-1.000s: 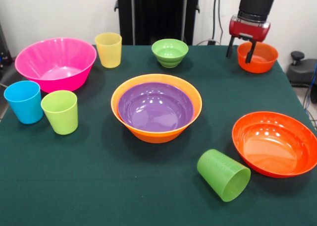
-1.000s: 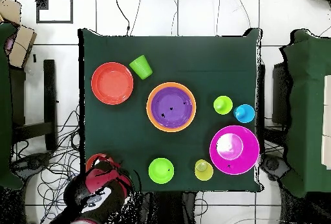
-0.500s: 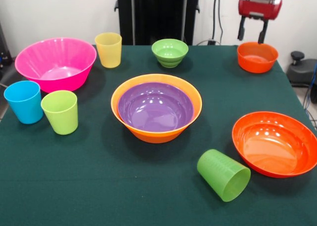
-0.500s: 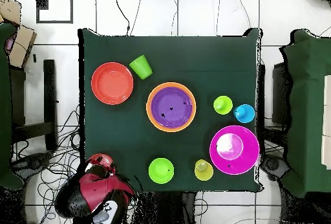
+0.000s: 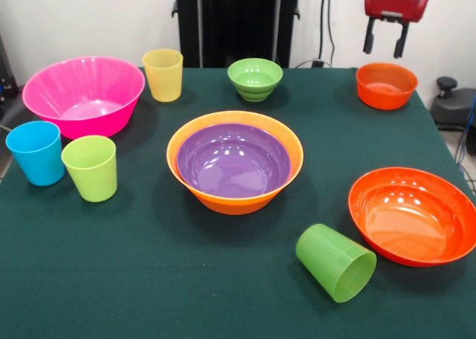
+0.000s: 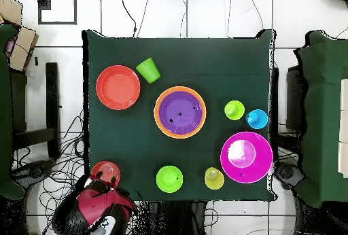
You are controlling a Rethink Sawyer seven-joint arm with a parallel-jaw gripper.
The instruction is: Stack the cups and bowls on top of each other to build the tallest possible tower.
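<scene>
Moved: the gripper (image 5: 387, 46) has risen clear of the small orange bowl (image 5: 386, 85), which it straddled a second ago; nothing else on the table (image 5: 149, 279) has shifted.
Jaws: parted, holding nothing, hanging above the small orange bowl.
Tower: the large orange bowl (image 5: 235, 197) at mid-table, with the purple bowl (image 5: 233, 160) nested in it.
Next piece: likely the small orange bowl, beyond the large orange bowl.
How: pinch one rim wall, lift it level, centre it over the purple bowl, release low.
Cups: the yellow cup (image 5: 163, 74) is upright beside the pink bowl (image 5: 83, 95); the darker green cup (image 5: 336, 262) lies tipped in front of the large orange bowl.
</scene>
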